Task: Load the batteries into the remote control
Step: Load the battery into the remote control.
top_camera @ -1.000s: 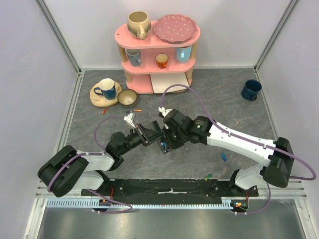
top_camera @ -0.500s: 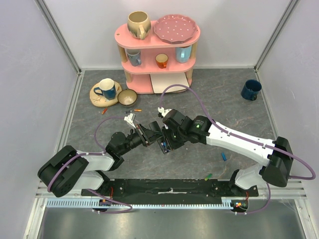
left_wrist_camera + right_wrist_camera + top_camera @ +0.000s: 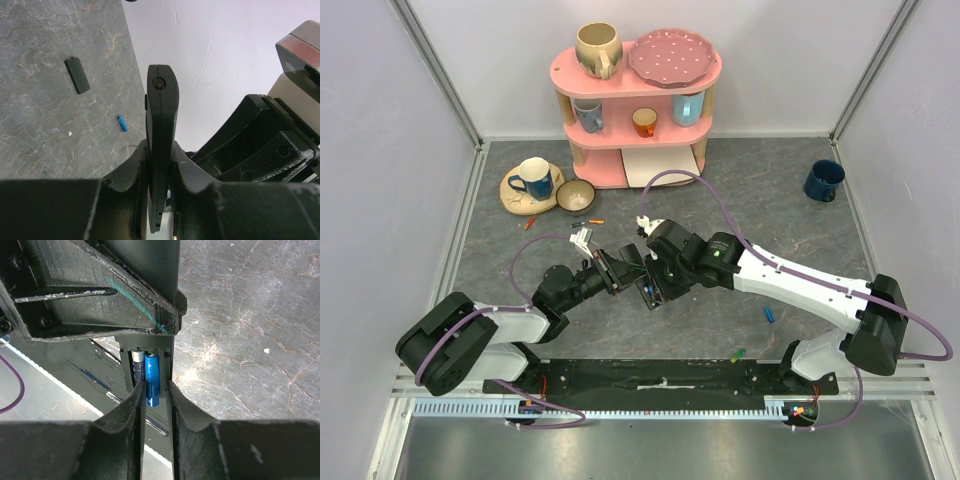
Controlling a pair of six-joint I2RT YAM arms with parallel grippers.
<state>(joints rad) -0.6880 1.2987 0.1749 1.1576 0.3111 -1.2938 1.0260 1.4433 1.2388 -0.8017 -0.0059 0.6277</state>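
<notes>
Close to the arm bases, a green battery (image 3: 737,354) lies on the grey table (image 3: 800,230). A little farther off lies a loose blue battery (image 3: 770,314), well apart from the grippers.

In the middle of the table the two arms meet. The left gripper (image 3: 160,165) is squeezed tight on the remote control (image 3: 161,115). It holds the remote up off the table, with the thin edge toward its own camera. The right gripper (image 3: 155,392) has its fingers slightly open at a blue battery (image 3: 152,375). The far end of this battery sits in the open slot of the remote. A second battery (image 3: 138,367), dark and white, lies in the slot right beside it.

In the left wrist view, a small flat black piece (image 3: 77,75) lies on the table by itself.

Past the grippers, little orange batteries (image 3: 590,220) lie near a tan bowl (image 3: 575,196). Beside the bowl, a mug (image 3: 532,178) stands on a tan plate (image 3: 512,196). At the back, a pink shelf (image 3: 635,105) holds cups and a pink plate (image 3: 672,58). A dark blue mug (image 3: 823,180) stands alone at the far right.
</notes>
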